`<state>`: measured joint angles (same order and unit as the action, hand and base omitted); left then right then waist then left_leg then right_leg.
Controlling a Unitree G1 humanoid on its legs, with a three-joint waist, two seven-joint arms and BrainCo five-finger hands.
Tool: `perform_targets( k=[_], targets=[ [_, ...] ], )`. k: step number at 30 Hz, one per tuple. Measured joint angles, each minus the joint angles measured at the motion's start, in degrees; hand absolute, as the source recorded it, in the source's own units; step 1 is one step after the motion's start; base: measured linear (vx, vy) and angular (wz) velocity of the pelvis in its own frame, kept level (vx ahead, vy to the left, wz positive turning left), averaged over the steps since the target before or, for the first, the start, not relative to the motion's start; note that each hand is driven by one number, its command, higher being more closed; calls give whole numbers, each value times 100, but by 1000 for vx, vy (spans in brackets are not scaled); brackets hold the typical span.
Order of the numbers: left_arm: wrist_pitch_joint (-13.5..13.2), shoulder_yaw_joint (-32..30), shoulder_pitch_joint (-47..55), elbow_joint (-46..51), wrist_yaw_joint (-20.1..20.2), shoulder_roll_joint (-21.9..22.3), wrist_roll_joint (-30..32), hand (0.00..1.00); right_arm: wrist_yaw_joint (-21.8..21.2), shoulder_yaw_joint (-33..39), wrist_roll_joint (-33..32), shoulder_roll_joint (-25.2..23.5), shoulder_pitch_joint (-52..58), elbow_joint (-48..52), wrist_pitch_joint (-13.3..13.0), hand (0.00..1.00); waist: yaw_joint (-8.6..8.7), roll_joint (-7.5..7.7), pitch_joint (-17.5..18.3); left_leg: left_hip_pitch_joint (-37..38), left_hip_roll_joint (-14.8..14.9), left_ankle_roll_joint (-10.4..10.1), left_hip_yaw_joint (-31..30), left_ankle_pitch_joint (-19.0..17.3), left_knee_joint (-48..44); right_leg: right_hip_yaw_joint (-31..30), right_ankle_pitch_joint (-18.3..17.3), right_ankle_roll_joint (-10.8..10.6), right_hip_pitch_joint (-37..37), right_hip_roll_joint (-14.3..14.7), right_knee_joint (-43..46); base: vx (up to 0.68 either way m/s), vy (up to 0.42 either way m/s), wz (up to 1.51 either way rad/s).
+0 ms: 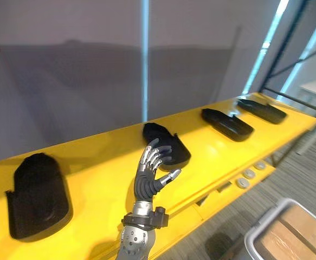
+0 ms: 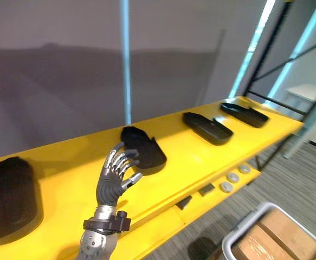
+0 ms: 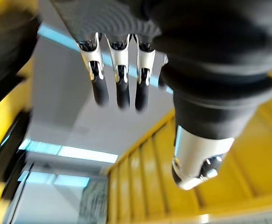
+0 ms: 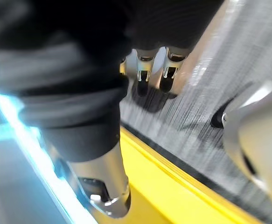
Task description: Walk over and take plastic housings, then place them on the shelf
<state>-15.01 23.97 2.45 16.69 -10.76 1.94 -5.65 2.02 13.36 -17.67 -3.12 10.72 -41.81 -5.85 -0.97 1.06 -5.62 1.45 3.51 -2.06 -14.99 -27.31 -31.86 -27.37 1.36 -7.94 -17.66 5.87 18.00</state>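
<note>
Several black plastic housings lie in a row on a long yellow surface (image 1: 103, 179): one at the near left (image 1: 36, 195), one in the middle (image 1: 166, 142), and two further right (image 1: 227, 123) (image 1: 262, 110). My left hand (image 1: 147, 179) hovers open over the yellow surface, fingers pointing up, with its fingertips (image 1: 155, 153) at the near edge of the middle housing. It holds nothing; its fingers (image 3: 119, 88) look straight in the left wrist view. My right hand (image 4: 149, 79) hangs relaxed and empty below the yellow edge, over grey carpet.
A grey wall rises right behind the yellow surface. Round buttons (image 1: 249, 174) sit on its front face. A white bin with cardboard inside (image 1: 288, 233) stands on the carpet at the lower right. A dark metal rack frame (image 1: 288, 54) stands at the far right.
</note>
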Motion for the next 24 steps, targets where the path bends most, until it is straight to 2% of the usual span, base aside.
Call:
perform_targets(
  k=[1, 2, 3, 4, 5, 7, 9, 10, 11, 12, 13, 14, 15, 17, 19, 20, 24],
  targets=[
    [3, -20, -23, -108, 6, -1, -28, 0, 9, -32, 2, -54, -6, 69, -4, 0, -21, 20, -23, 43, -15, 146, 473, -101, 158, 517, 559, 347, -269, 17, -103, -341, 397, -238],
    [9, -27, -69, -217, 5, -1, -59, 0, 17, -11, 8, -58, -10, 68, -6, 0, -58, 23, -46, 102, -7, 164, 718, -97, 289, 874, 951, 618, -240, -44, -472, -347, 302, -269],
    [36, -52, -107, -339, 19, 2, -99, 0, 54, 28, 24, -25, -18, 32, 13, 0, -156, 84, -115, 281, -3, 343, 1393, 52, 631, 1989, 921, 876, -197, -262, -527, -271, 167, -262],
    [49, -88, -98, -338, -1, 8, -100, 0, 84, 110, 30, -11, 19, 29, 13, 0, -178, 78, -131, 363, 18, 386, 1951, 154, 726, 2913, 380, 882, -238, -469, 194, -255, 142, -248],
    [51, -100, -114, -329, 0, 9, -96, 0, 103, 166, 49, -11, 46, 25, 13, 0, -150, 67, -121, 384, 41, 411, 2179, 203, 786, 3160, 62, 875, -223, -540, 514, -247, 121, -214],
    [59, -174, -278, -315, -3, 9, -91, 0, 152, 248, 265, -11, 93, -7, 14, 0, -139, 79, -103, 416, 127, 387, 2920, 475, 1089, 3592, -749, 864, -109, -864, 1481, -216, 22, -168],
    [77, -236, -354, -337, -8, 12, -93, 0, 159, 243, 280, -18, 128, -75, 14, 0, -124, 114, -73, 444, 228, 283, 3205, 671, 1314, 3678, -1062, 788, 170, -1132, 1793, -149, -137, -99],
    [82, -244, -358, -445, -8, 12, -89, 0, 169, 296, 300, -15, 152, -233, 14, 0, -126, 107, 14, 437, 286, 195, 3282, 754, 1423, 3700, -1169, 695, 479, -1312, 1733, -90, -176, -59],
    [93, -254, -357, -532, -8, 13, -89, 0, 171, 343, 333, -17, 170, -310, 14, 0, -120, 111, 80, 417, 305, 148, 3284, 781, 1452, 3685, -1215, 628, 659, -1369, 1610, -23, -298, -29],
    [122, -343, -353, -747, -2, 9, -81, 0, 171, 436, 464, -13, 172, -524, 13, 0, -107, 173, 242, 336, 310, 37, 3268, 844, 1488, 3534, -1347, 397, 984, -1391, 1010, 35, -287, -14],
    [135, -544, -356, -1061, 21, -10, -47, 0, 172, 486, 478, 49, 131, -726, 14, 0, -111, 239, 361, 323, 187, -35, 3168, 985, 1685, 3579, -1411, 371, 1240, -1348, 254, 53, -340, -19],
    [168, -670, -355, -1239, 27, -6, -18, 0, 173, 504, 483, 107, 92, -814, 12, 0, -125, 214, 411, 303, 158, -42, 3091, 1073, 1821, 3569, -1400, 386, 1358, -1287, -117, 77, -267, -29],
    [261, -943, -344, -1634, 30, 30, 18, 0, 174, 536, 502, 273, -23, -1038, 14, 0, -84, 24, 493, 263, 252, -65, 2971, 1227, 2039, 3567, -1095, 472, 1458, -1086, -600, 62, -186, -25],
    [306, -1389, -342, -2284, 36, 17, 20, 0, 180, 601, 512, 356, -141, -1186, 18, 0, -56, -75, 555, 322, 329, -81, 2787, 1373, 2307, 3549, -784, 568, 1704, -885, -1245, 41, -168, -24],
    [359, -1852, -467, -3326, 56, -18, 23, 0, 171, 696, 680, 447, -235, -1359, 22, 0, -66, -86, 568, 403, 417, -104, 2730, 1433, 2417, 3457, -537, 640, 1891, -723, -1668, 3, -100, -29],
    [528, -2165, -587, -4392, 66, -126, 87, 0, 152, 697, 761, 518, -341, -1411, 23, 0, -40, -107, 579, 417, 436, -185, 2728, 1487, 2441, 3420, -404, 669, 1963, -685, -1888, -26, -36, -24],
    [892, -2682, -656, -6701, 97, -336, 388, 0, 137, 928, 940, 636, -446, -1794, 57, 0, 7, -102, 537, 565, 386, -211, 2725, 1516, 2555, 3406, -235, 654, 2178, -696, -2198, -6, -4, -6]
  ],
)
